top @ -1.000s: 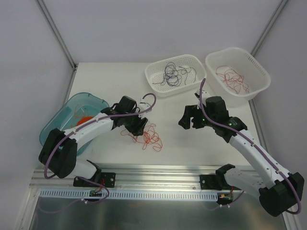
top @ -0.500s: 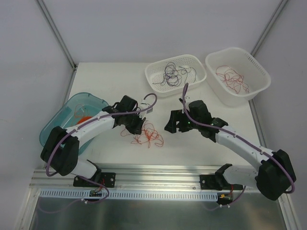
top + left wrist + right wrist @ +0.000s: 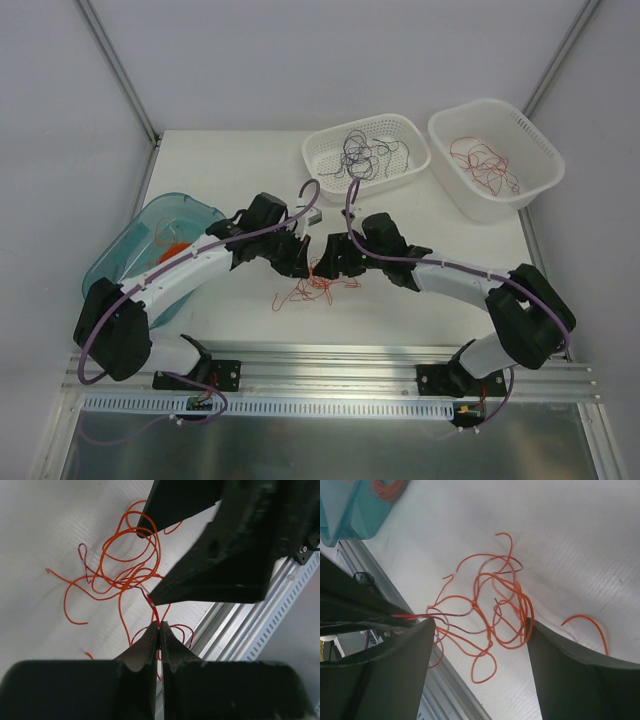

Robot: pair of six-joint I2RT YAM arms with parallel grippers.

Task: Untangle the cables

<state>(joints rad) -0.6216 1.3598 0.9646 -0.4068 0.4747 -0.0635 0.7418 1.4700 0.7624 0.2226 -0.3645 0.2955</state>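
From above, my left claw [image 3: 300, 262] and my right claw [image 3: 331, 262] meet nose to nose over the white table [image 3: 230, 170], to the right of the teal tub [image 3: 118, 255] and clear of its rim. The red cables [image 3: 315, 284] lie as a loose tangle on the table under both claws, on that same side of the tub. An orange coil [image 3: 172, 250] sits inside the tub. Farther right of the tub stands a white basket [image 3: 335, 187] holding dark cables [image 3: 360, 155], and beyond it a second white basket [image 3: 495, 207] holding more red strands [image 3: 485, 165]. Through my left wrist camera, my left claw [image 3: 159, 630] is pinched tight on one strand that rises from the red cables [image 3: 125, 572] to my fingertips, while my right claw's fingers [image 3: 220, 560] hang over the loops. Through my right wrist camera, my right claw [image 3: 480, 625] stands wide apart and grips nothing, one finger on each side of the red cables [image 3: 492, 607]. The teal tub [image 3: 347, 510] shows at the upper left corner, beyond the tangle.
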